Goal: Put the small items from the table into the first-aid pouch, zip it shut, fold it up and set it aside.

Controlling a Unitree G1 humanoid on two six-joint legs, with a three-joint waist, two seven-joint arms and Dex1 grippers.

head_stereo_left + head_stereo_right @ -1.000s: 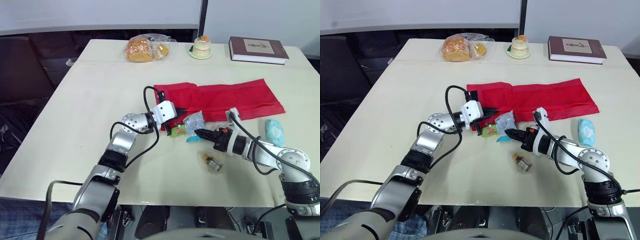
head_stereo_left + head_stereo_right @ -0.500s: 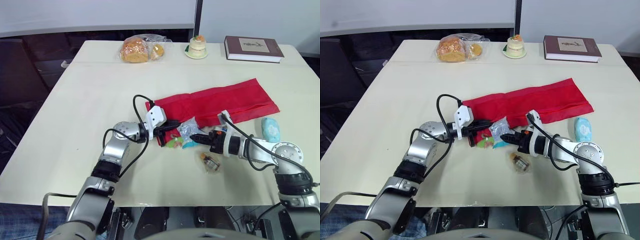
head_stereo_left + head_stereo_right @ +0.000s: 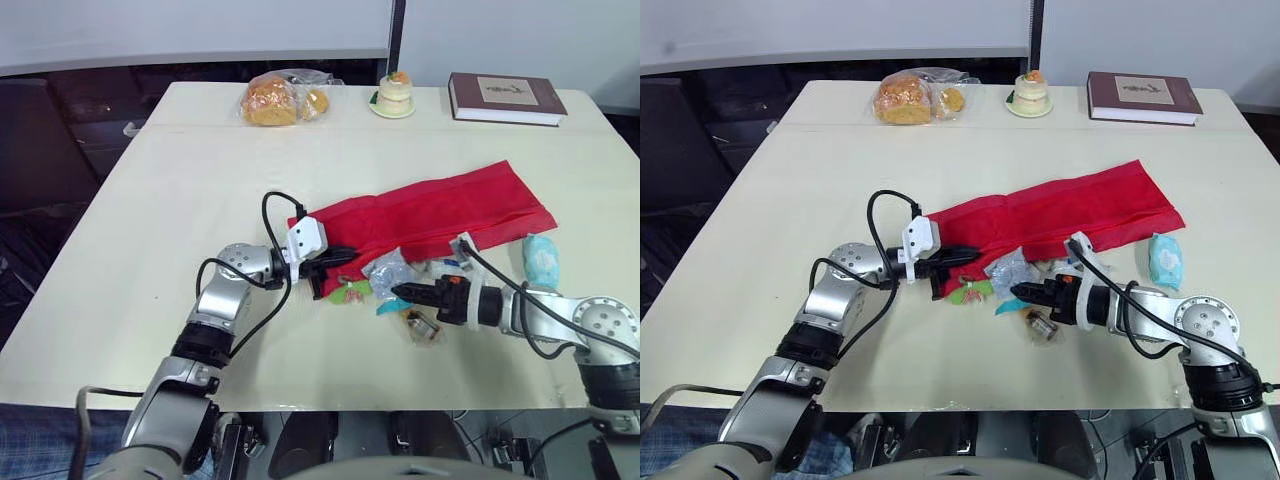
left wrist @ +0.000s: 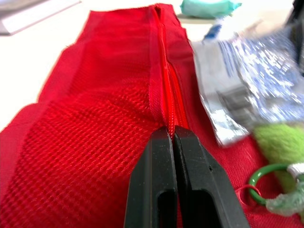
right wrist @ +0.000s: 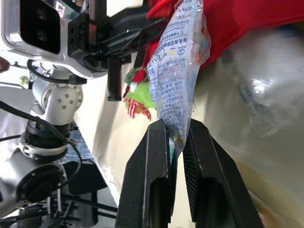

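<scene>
The red mesh pouch (image 3: 440, 205) lies flat on the cream table (image 3: 180, 170), a long woven strip. Its long axis runs from near left to far right, with a zipper (image 4: 166, 90) along its length. I cannot tell what is inside. My left gripper (image 4: 173, 135) presses its fingers together on the near-left end, at the zipper. My right gripper (image 5: 176, 126) pinches a clear printed packet (image 5: 178, 57) in a narrow gap, just beside the pouch's near edge. A green ringed item (image 3: 349, 292), a crinkled sachet (image 3: 423, 328) and a teal pack (image 3: 543, 258) lie nearby.
</scene>
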